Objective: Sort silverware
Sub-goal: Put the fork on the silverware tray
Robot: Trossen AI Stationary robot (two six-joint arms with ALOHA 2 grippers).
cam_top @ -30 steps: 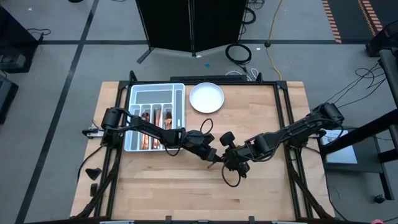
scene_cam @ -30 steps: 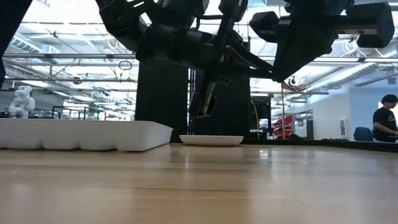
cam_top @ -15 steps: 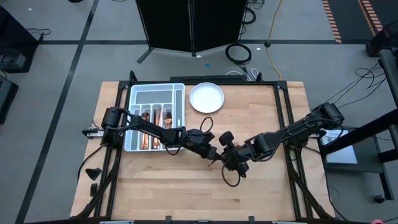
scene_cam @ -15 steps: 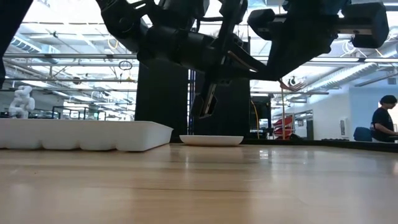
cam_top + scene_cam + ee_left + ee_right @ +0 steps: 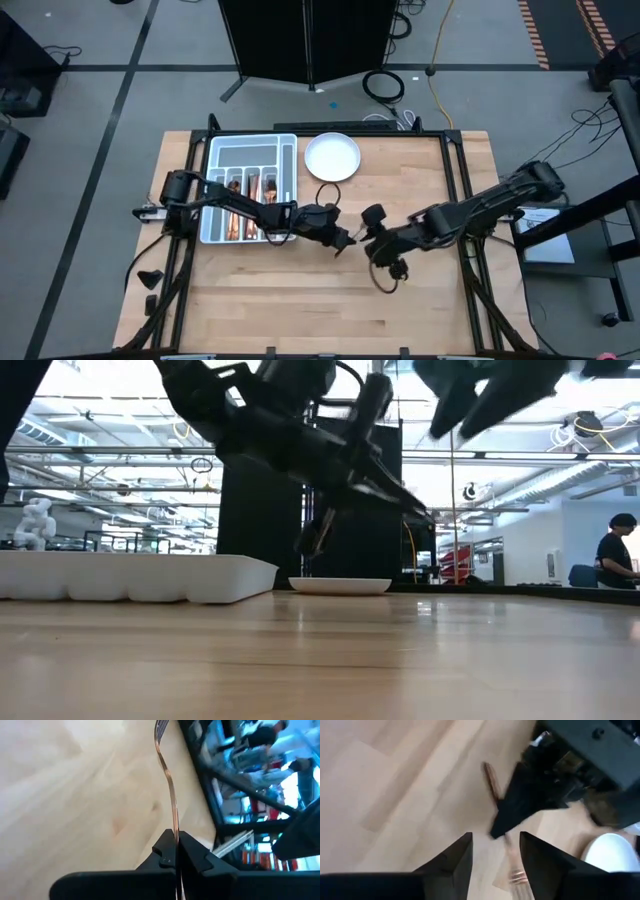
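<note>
Looking straight down from the high view, the left gripper (image 5: 341, 240) sits over the middle of the wooden table (image 5: 300, 300), clamped on a slim copper fork (image 5: 345, 246), with the right gripper (image 5: 372, 242) just beside it, facing it. A grey tray (image 5: 290, 160) near the table's left edge holds more copper silverware (image 5: 243, 215) in its middle compartments, and a white plate (image 5: 332, 156) lies beside the tray.

From the low view, both arms hang above the tabletop; the left gripper (image 5: 395, 490) points down and sideways, while the right gripper (image 5: 470, 400) is higher, at the upper edge. The tray (image 5: 140, 577) and plate (image 5: 340, 585) rest on the table behind them. A person (image 5: 618, 555) sits far off in the room.

In the left wrist view, the two dark fingers (image 5: 165, 852) are pressed together on the fork's handle, and the fork (image 5: 169, 780) arcs away over the wood to its tines.

In the right wrist view, the right gripper (image 5: 495, 852) has its fingers (image 5: 457, 855) standing apart with nothing between them; beyond them the left gripper (image 5: 507, 815) pinches the fork (image 5: 492, 782), and the plate (image 5: 612, 852) shows at the edge.
</note>
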